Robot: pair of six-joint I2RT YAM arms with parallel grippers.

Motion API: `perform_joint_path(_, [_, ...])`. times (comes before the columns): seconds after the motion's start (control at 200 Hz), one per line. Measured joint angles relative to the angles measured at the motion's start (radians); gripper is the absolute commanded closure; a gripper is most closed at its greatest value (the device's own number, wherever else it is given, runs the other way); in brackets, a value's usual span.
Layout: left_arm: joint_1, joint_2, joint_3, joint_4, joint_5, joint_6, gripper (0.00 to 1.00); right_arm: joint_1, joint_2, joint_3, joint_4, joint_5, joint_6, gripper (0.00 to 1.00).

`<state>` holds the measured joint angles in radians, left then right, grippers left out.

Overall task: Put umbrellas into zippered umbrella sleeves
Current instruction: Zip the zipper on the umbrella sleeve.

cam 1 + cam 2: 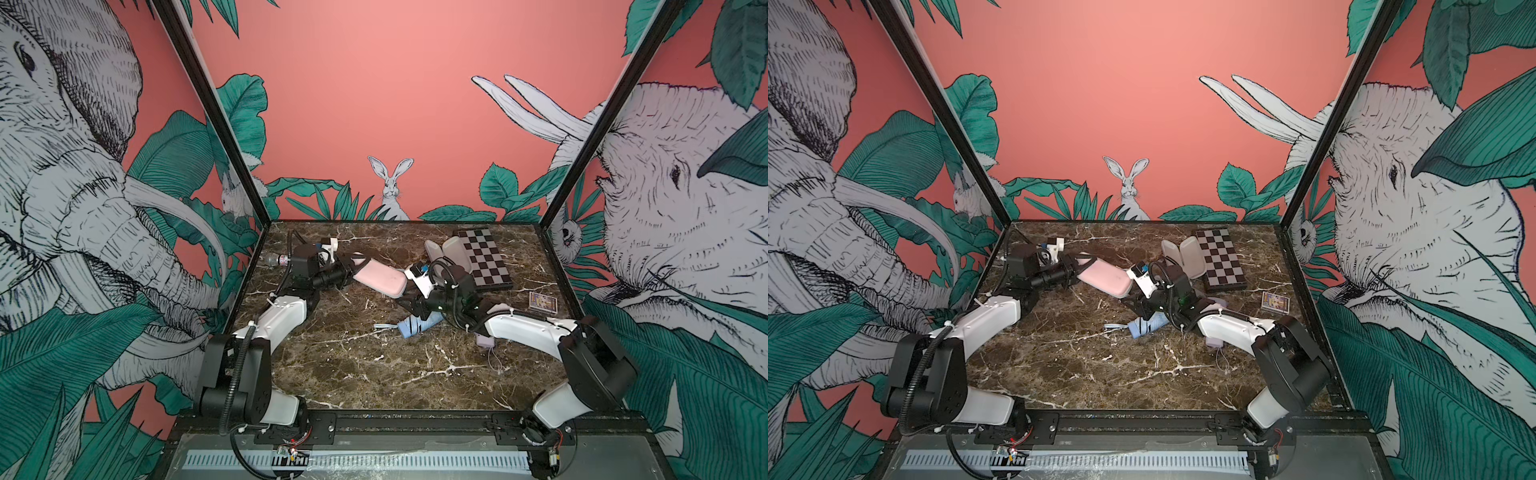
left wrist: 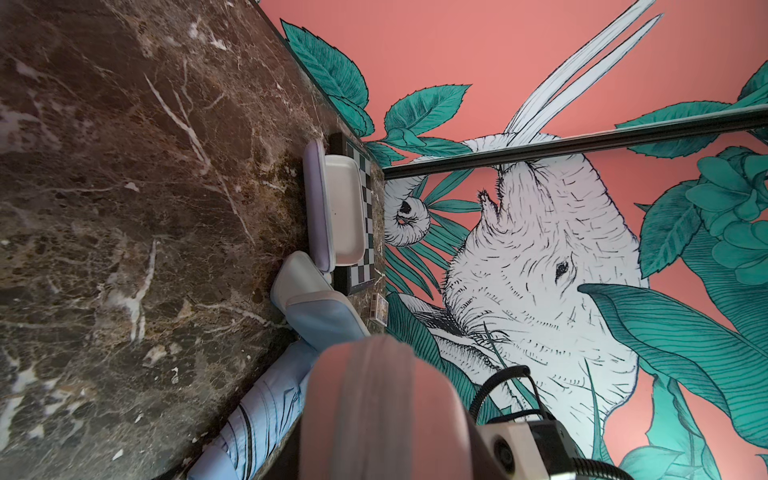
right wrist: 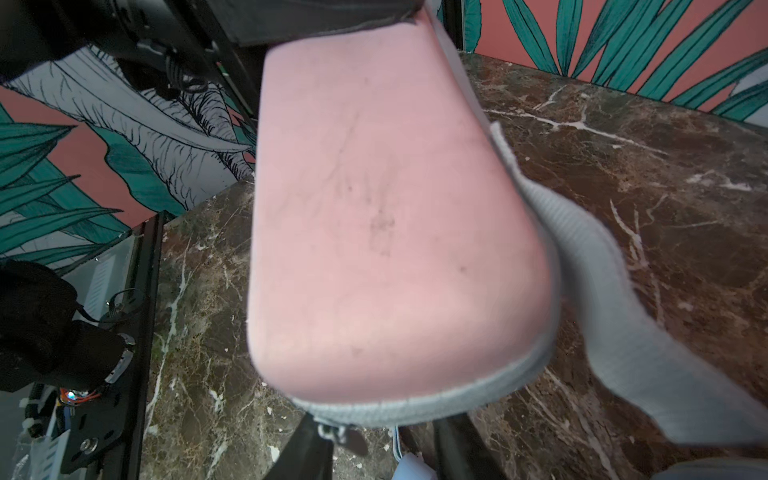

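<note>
**Pink sleeve held between the two hands**

The left hand (image 1: 360,266) pinches one end of the pastel pink hard-shell zippered sleeve (image 1: 380,282). It holds it slanted above the dark marble tabletop (image 1: 365,374), in the far half. The other end of this sleeve, with the grey zip edge, points at the right hand (image 1: 409,305), which is just beside it and a little lower.

In the right wrist view the two dark fingers (image 3: 305,451) of this hand stand apart, with nothing pinched between them. The zip end of the sleeve is just above them. The small dark zip pull (image 3: 349,438) hangs close to one finger; I cannot tell if it touches. The sleeve looks shut, and its grey strap (image 3: 602,291) hangs free at the side.

The light blue pleated folded umbrella (image 1: 419,326) lies on the tabletop just below the right hand, nearer the front. The lilac folded umbrella (image 1: 484,341) lies under the right arm, mostly hidden. The lilac hard-shell sleeve (image 1: 455,251) lies open just beside the black-and-white chequered board (image 1: 484,257) at the far right.
</note>
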<state>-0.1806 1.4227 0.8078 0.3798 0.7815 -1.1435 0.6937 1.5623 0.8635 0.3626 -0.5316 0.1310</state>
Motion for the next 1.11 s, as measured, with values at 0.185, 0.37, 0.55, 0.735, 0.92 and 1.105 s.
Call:
perform_joint_path(0.185, [0.000, 0.000, 0.000, 0.004, -0.012, 0.010, 1.00, 0.000, 0.002, 0.001, 0.011, 0.000, 0.039, 0.74])
perform_joint_path(0.37, [0.000, 0.000, -0.005, 0.004, -0.019, 0.029, 1.00, 0.000, 0.002, 0.001, 0.013, -0.005, 0.082, 0.81])
perform_joint_path(0.55, [0.001, 0.000, -0.007, 0.004, -0.024, 0.040, 1.00, 0.001, 0.002, 0.001, 0.002, -0.006, 0.081, 0.92])
perform_joint_path(0.735, [0.000, 0.000, -0.007, -0.042, -0.021, 0.084, 1.00, -0.005, 0.002, 0.006, -0.060, 0.005, 0.028, 1.00])
perform_joint_path(0.92, [-0.003, 0.000, 0.000, -0.138, 0.015, 0.149, 1.00, -0.072, 0.002, 0.069, -0.208, 0.043, -0.097, 1.00])
perform_joint_path(1.105, [-0.009, 0.000, 0.030, -0.152, 0.040, 0.187, 1.00, -0.089, 0.031, 0.179, -0.333, 0.066, -0.187, 1.00])
